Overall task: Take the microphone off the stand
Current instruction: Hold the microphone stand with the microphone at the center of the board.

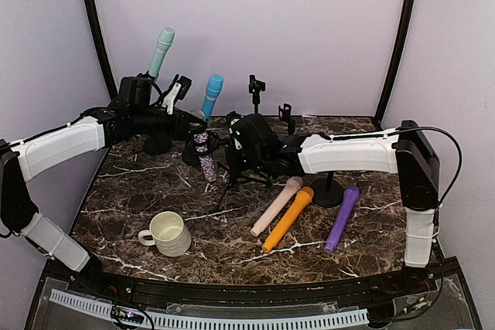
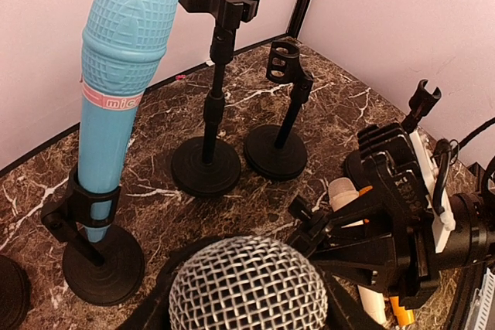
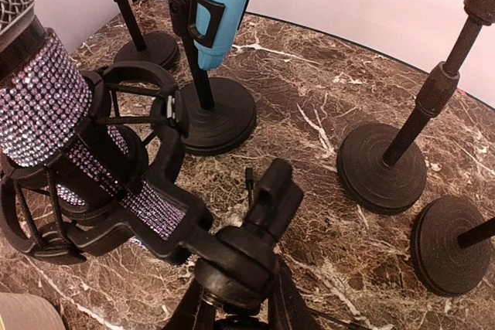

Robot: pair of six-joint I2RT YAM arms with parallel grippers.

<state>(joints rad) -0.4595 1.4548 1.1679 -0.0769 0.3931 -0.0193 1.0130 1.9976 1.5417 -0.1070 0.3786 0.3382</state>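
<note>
The microphone (image 1: 206, 158) has a purple rhinestone body (image 3: 37, 106) and a silver mesh head (image 2: 251, 287). It sits in the black shock-mount cradle (image 3: 158, 210) of a small tripod stand (image 1: 241, 174) at the table's middle. My left gripper (image 1: 196, 134) is shut on the microphone near its head, and the mesh fills the space between the dark fingers in the left wrist view. My right gripper (image 1: 237, 152) is closed around the stand's swivel joint (image 3: 255, 249) just below the cradle.
A blue microphone (image 1: 211, 96) and a teal one (image 1: 161, 52) stand in round-base stands at the back left. Empty stands (image 1: 256, 89) (image 1: 286, 116) are behind. Pink (image 1: 276, 205), orange (image 1: 288, 218) and purple (image 1: 342, 218) microphones lie front right. A mug (image 1: 168, 233) sits front left.
</note>
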